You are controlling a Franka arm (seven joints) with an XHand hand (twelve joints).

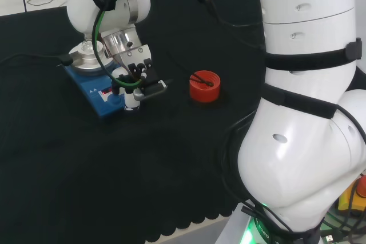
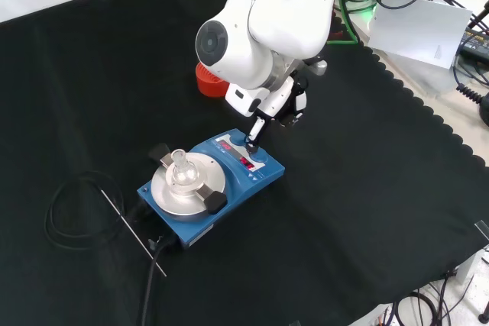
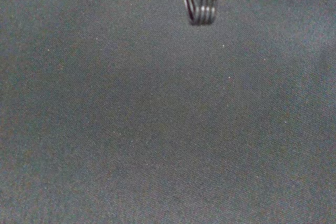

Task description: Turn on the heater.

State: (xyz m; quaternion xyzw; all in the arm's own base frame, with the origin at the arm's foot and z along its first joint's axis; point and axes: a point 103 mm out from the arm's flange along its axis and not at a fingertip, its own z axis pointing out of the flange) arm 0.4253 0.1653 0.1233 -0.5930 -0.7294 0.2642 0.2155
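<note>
— Where does the heater (image 2: 210,185) sit on the cloth (image 2: 367,211)?

— In the front view, near the middle, with a small flask (image 2: 182,173) on its round plate (image 2: 186,188), left of the control panel (image 2: 248,159).

— And the hand (image 2: 263,116)?

— Above the panel, one finger (image 2: 252,133) reaching down to it.

— Anything behind?

— A ribbed ring stand (image 1: 205,86): right of the heater in the head view, farther off in the front view. A coiled cable (image 2: 72,211) lies left of the heater.

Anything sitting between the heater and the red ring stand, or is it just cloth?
Just black cloth. In the head view the stretch between the blue heater and the red ring stand holds no ware; the robot hand hangs over its heater end.
</note>
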